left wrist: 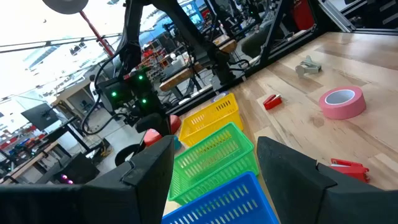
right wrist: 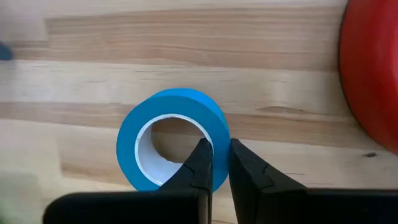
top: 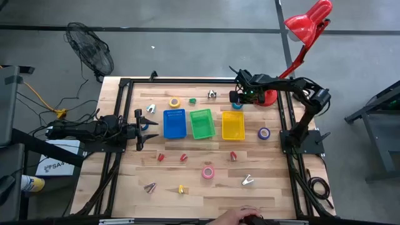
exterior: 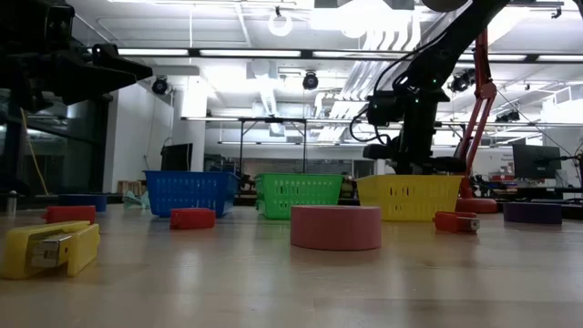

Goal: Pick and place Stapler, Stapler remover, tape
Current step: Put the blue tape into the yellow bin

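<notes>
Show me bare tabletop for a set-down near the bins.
Free: the strip between the blue bin and the left pincer, and between the yellow bin and purple tape. Crowded: behind the yellow bin, where the right pincer pinches blue tape.

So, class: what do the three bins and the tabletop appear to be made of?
The blue bin, green bin and yellow bin look like moulded plastic: bright, uniform colour and lattice walls. The tabletop looks like pale, matte wood: visible grain and plank seams.
</notes>
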{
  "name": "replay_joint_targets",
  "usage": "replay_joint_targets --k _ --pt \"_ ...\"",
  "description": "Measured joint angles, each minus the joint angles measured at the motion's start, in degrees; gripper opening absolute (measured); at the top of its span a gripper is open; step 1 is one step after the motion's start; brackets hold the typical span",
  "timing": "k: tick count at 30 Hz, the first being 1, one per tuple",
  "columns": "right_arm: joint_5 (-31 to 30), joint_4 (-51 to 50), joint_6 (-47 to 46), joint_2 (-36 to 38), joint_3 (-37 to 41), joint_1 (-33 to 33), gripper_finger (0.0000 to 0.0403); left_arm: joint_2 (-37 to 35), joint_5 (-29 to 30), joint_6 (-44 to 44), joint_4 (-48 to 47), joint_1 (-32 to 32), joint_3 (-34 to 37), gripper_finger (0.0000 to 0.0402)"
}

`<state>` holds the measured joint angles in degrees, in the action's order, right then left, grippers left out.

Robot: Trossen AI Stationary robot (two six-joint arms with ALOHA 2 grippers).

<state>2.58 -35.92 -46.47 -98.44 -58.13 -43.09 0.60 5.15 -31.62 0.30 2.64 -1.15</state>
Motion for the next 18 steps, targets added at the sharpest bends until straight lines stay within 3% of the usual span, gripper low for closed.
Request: replay_joint_targets --k 9,18 --pt "-4.1 0.2 6.2 7.3 0.0 2.5 0.0019 0.0 0.0 0.0 0.0 0.0 0.0 0.0227" --pt "-19.4 0.0 13.6 16.4 0.0 12.4 0.0019 0.0 0.0 0.0 0.0 0.0 0.0 0.0227"
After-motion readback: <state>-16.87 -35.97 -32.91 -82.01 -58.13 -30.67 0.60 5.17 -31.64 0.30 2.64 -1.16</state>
